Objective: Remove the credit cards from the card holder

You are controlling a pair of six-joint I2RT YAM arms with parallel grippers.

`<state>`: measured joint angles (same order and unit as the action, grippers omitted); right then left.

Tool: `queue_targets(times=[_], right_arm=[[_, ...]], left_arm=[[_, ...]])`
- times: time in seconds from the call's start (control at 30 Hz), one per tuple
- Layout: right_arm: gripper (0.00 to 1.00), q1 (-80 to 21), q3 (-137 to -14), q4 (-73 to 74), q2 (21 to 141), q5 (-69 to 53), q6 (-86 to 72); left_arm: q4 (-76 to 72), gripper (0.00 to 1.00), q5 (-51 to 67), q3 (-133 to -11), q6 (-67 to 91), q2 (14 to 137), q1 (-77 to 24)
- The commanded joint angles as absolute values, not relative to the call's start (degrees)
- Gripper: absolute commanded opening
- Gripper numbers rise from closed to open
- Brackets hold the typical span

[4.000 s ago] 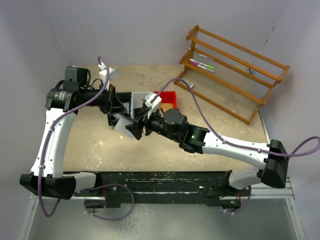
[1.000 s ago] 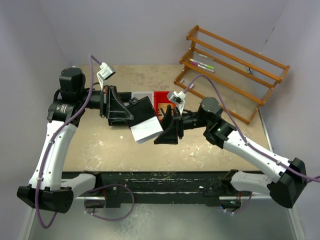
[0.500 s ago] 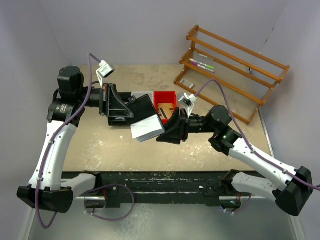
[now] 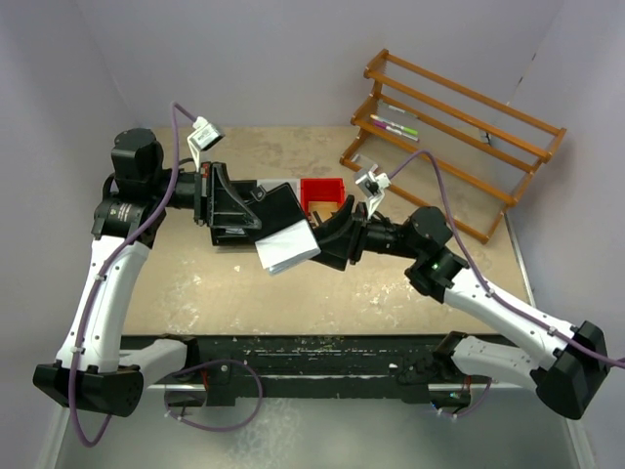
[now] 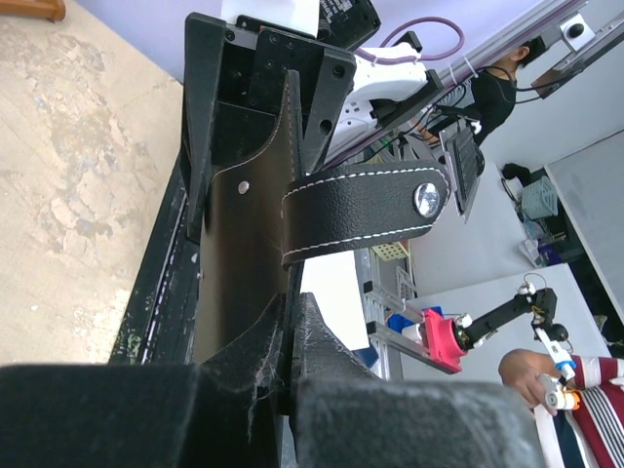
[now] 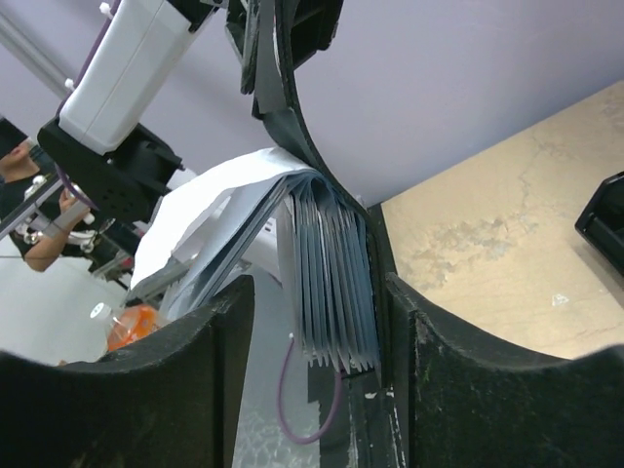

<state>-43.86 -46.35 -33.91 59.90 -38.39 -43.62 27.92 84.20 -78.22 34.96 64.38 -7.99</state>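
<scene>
The card holder (image 4: 277, 207) is a black leather wallet held above the table, its snap strap (image 5: 363, 210) hanging loose. My left gripper (image 4: 232, 209) is shut on its edge; in the left wrist view the leather is pinched between the left gripper's (image 5: 292, 310) jaws. The credit cards (image 4: 289, 248), a fanned grey-blue stack, stick out of the holder toward the right arm. My right gripper (image 4: 328, 238) is open around that stack. In the right wrist view the cards (image 6: 331, 263) hang between the right gripper's (image 6: 314, 292) fingers, close to the right finger and apart from the left one.
A red tray (image 4: 323, 191) joined to a white one (image 4: 282, 184) sits behind the grippers. A wooden rack (image 4: 459, 127) with pens stands at the back right. Bare tabletop (image 4: 195, 283) lies in front of the held wallet.
My right gripper has moved right and up, from beside the cards to around their free end. The left arm and the wallet have moved up and sideways.
</scene>
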Motion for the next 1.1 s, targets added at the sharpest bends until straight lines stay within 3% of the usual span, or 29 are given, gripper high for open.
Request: queue_targets(times=[0.0,0.1,0.2,0.47,0.73,0.83,0.93,1.03,1.07], right_arm=[[0.6,-44.01,-49.41,-39.01,60.34,-35.33,-44.51],[0.68,-44.1,-51.14,-38.96,61.98,-35.42,-44.43],[0.69,-44.52,-53.68,-39.24,64.39,-37.34,-44.59],[0.58,-44.67,-51.96,-42.17,64.11,-39.79,-46.77],[0.58,-44.74,-56.74,-46.5,68.71,-39.18,-50.93],[0.46,-44.74,-59.29,-46.57,70.41,-40.21,-52.19],[0.19,-44.74,-58.54,-44.53,69.9,-39.96,-51.77],[0.05,-44.74,-56.23,-39.95,68.27,-40.23,-50.69],[0.02,-44.76,-55.51,-38.93,67.72,-40.53,-50.55]], left_arm=[[26.19,0.0,85.15,-78.77,35.82,63.74,-7.82],[26.27,0.0,85.25,-78.51,35.77,63.53,-7.82],[26.36,0.0,85.49,-78.23,35.68,63.39,-7.82],[26.51,0.0,85.61,-79.46,35.64,63.56,-7.82],[27.9,0.0,84.9,-76.93,33.88,63.02,-7.8],[31.43,0.0,84.29,-77.0,30.26,62.87,-7.78],[37.17,0.04,82.43,-78.98,23.97,63.47,-7.82],[47.78,0.34,76.05,-85.36,11.33,65.45,-7.47],[49.76,0.4,71.67,-87.14,8.23,65.71,-7.25]])
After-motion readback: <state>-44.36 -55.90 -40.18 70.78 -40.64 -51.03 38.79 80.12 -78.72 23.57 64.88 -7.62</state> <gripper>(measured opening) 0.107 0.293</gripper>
